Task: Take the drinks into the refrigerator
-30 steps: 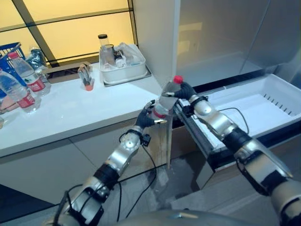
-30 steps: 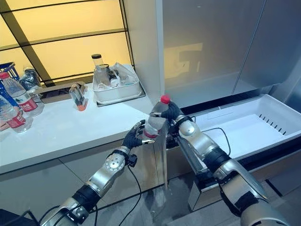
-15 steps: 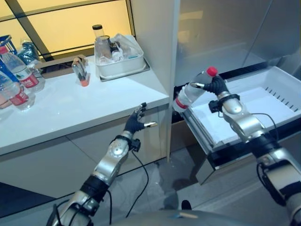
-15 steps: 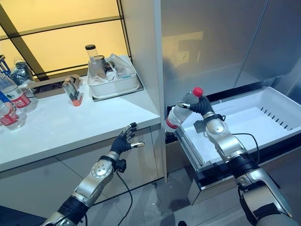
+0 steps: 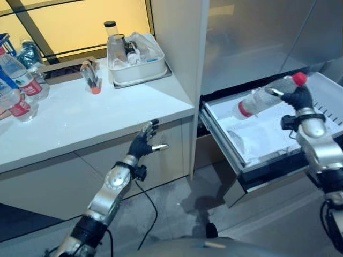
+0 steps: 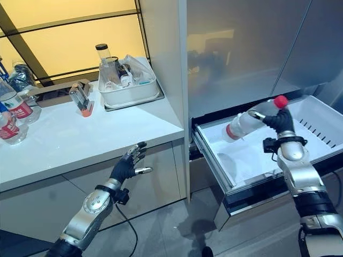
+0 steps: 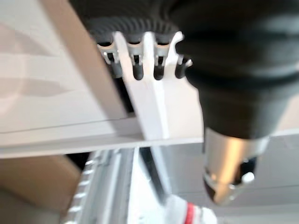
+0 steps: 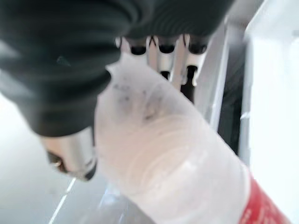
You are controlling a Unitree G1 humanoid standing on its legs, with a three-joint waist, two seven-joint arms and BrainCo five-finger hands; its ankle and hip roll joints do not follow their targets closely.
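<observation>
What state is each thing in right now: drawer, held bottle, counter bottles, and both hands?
Drawer: pulled open, nothing seen lying in it.
Bottle: capped, tilted, held over the drawer.
Right hand: shut on the bottle near its cap end.
Left hand: open, holding nothing, in front of the cabinet below the counter.
Counter bottles: capped, upright at the counter's left end.
Tub: full of items, on the counter.

White counter (image 5: 80,126) carries a white tub (image 5: 136,67) of jars at back; water bottles (image 5: 16,88) far left; small tilted container (image 5: 90,77) between.
</observation>
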